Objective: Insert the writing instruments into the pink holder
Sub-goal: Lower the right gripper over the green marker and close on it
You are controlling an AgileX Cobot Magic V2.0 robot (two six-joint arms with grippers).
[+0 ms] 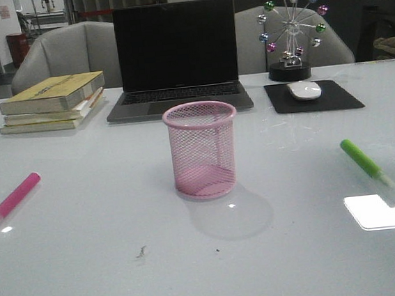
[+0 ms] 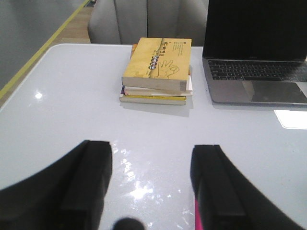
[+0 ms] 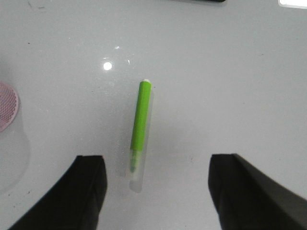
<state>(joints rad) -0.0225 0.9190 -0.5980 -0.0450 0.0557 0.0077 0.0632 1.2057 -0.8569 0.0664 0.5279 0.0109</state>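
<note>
- Pink marker [image 1: 11,199] lies flat at the table's [image 1: 111,268] left edge; the left gripper [image 2: 151,184] hovers above, jaws wide and empty, with only a sliver of the marker showing beside one finger.
- Pink holder [image 1: 202,149], round wire mesh with a rolled rim, stands upright and empty at centre; a tilted entry could tip it.
- Lime green marker [image 3: 139,125] lies well right of it, under the right gripper [image 3: 156,191], also spread and empty. Smooth round barrels on glossy white could roll away.

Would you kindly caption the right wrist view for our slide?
Open right hand above the green marker lying on the table, pink holder at frame edge.
</note>
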